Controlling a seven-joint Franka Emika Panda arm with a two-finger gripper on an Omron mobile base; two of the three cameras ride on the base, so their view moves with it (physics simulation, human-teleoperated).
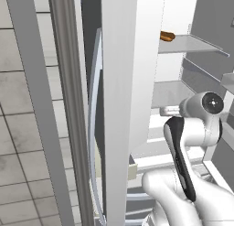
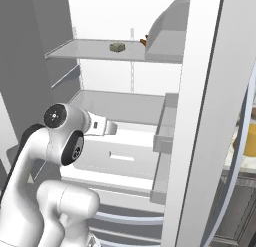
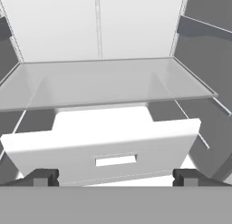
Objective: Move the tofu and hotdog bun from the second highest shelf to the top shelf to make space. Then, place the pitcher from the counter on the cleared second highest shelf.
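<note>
The tofu, a small beige block, rests on the top shelf of the open fridge. Beside it to the right lies the hotdog bun, half hidden by the door; its brown end also pokes out past the door in the left base view. The second highest shelf lies bare in front of my gripper, which is open with nothing between its fingertips. An orange shape at the right edge, past the door, looks like the pitcher on the counter.
The open fridge door stands close on the right with door bins on its inner side. A white drawer with a slot handle sits under the bare shelf. Another door panel blocks much of the left base view.
</note>
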